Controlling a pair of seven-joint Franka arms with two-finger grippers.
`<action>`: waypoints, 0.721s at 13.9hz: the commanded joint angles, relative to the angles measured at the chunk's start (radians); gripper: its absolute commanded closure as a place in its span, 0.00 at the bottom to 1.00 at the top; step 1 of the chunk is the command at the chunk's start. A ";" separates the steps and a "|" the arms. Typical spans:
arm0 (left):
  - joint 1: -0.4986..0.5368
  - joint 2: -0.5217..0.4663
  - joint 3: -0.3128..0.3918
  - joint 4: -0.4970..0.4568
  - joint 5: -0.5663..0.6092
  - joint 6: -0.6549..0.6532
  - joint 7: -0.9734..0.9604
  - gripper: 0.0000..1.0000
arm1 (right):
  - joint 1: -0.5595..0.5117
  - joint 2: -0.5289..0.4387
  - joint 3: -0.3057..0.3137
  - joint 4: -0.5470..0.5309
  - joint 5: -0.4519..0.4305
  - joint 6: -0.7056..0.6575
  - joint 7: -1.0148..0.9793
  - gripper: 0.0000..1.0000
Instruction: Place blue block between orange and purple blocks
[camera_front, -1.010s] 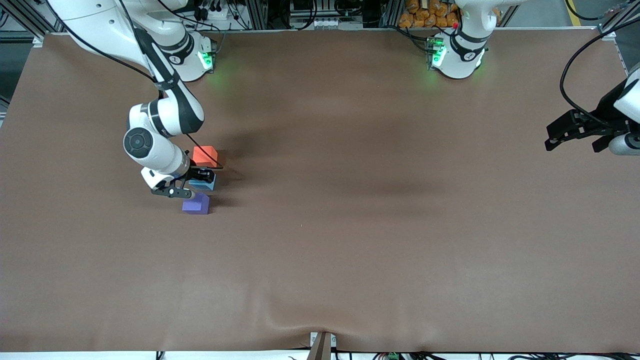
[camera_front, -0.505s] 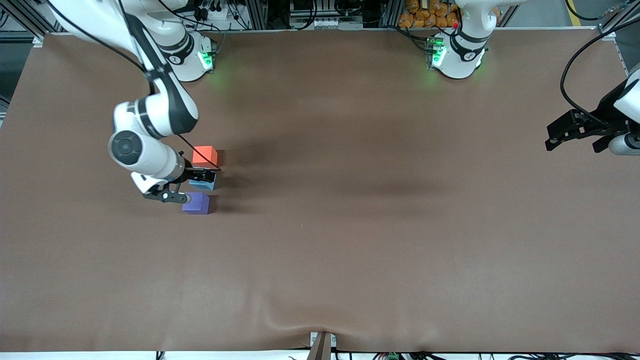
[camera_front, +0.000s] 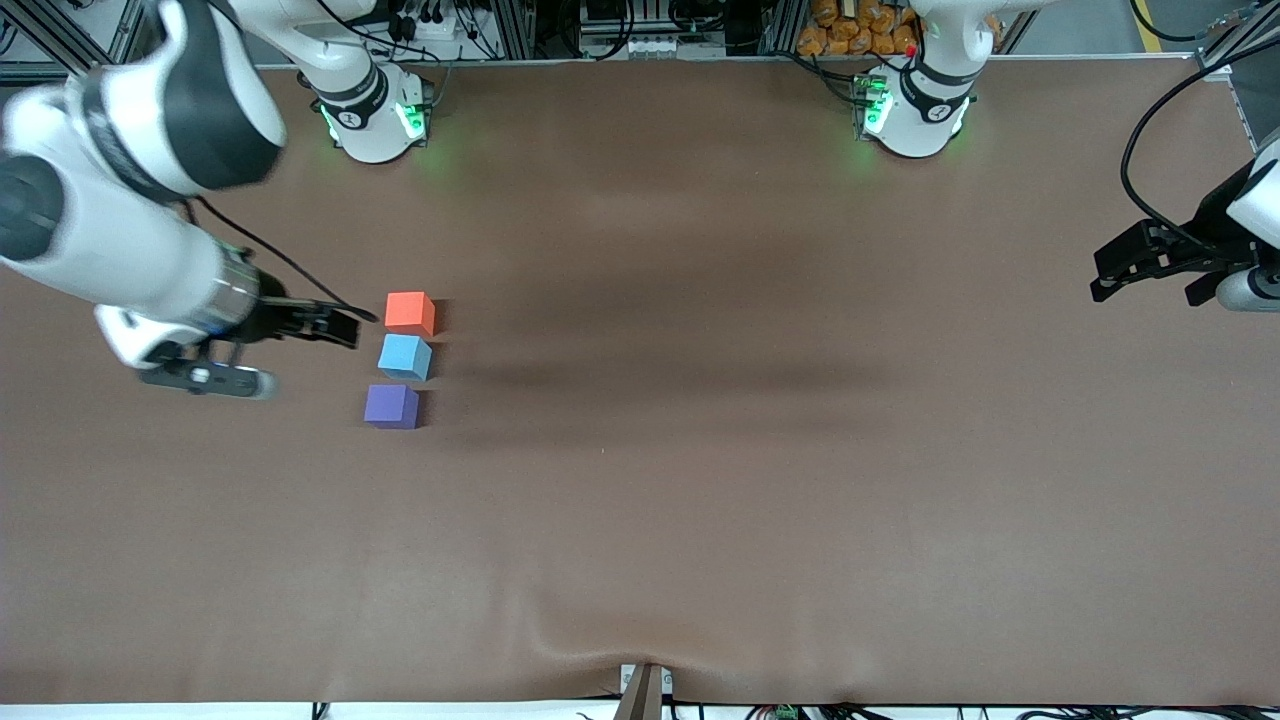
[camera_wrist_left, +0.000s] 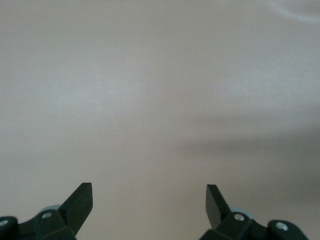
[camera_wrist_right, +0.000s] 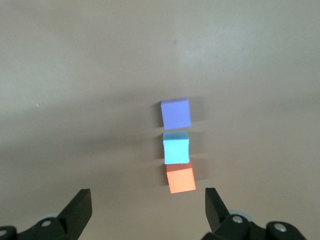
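The blue block (camera_front: 404, 357) rests on the table between the orange block (camera_front: 410, 312), which lies farther from the front camera, and the purple block (camera_front: 391, 406), which lies nearer. The three stand in a short line with small gaps. My right gripper (camera_front: 308, 357) hovers open and empty beside the line, toward the right arm's end of the table. In the right wrist view the purple block (camera_wrist_right: 176, 113), blue block (camera_wrist_right: 176, 148) and orange block (camera_wrist_right: 180, 180) show ahead of the open right gripper (camera_wrist_right: 148, 200). My left gripper (camera_front: 1147, 292) waits open at the left arm's end, and the left gripper (camera_wrist_left: 149, 197) sees only bare cloth.
A brown cloth (camera_front: 700, 450) covers the whole table, with a small wrinkle at its front edge. The two arm bases stand along the table edge farthest from the front camera.
My right gripper opened off the blue block, rose and drew back toward the right arm's end of the table. The blue block stayed between the other two. The left arm has not moved.
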 joint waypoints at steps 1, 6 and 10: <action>0.007 -0.006 -0.007 -0.003 0.020 -0.004 0.022 0.00 | -0.049 -0.005 0.011 0.093 -0.076 -0.060 -0.114 0.00; 0.007 -0.006 -0.007 -0.008 0.019 -0.012 0.024 0.00 | -0.099 -0.114 0.005 0.058 -0.087 -0.118 -0.226 0.00; 0.007 -0.014 -0.010 -0.005 0.019 -0.082 0.022 0.00 | -0.080 -0.212 -0.041 -0.080 -0.083 -0.048 -0.313 0.00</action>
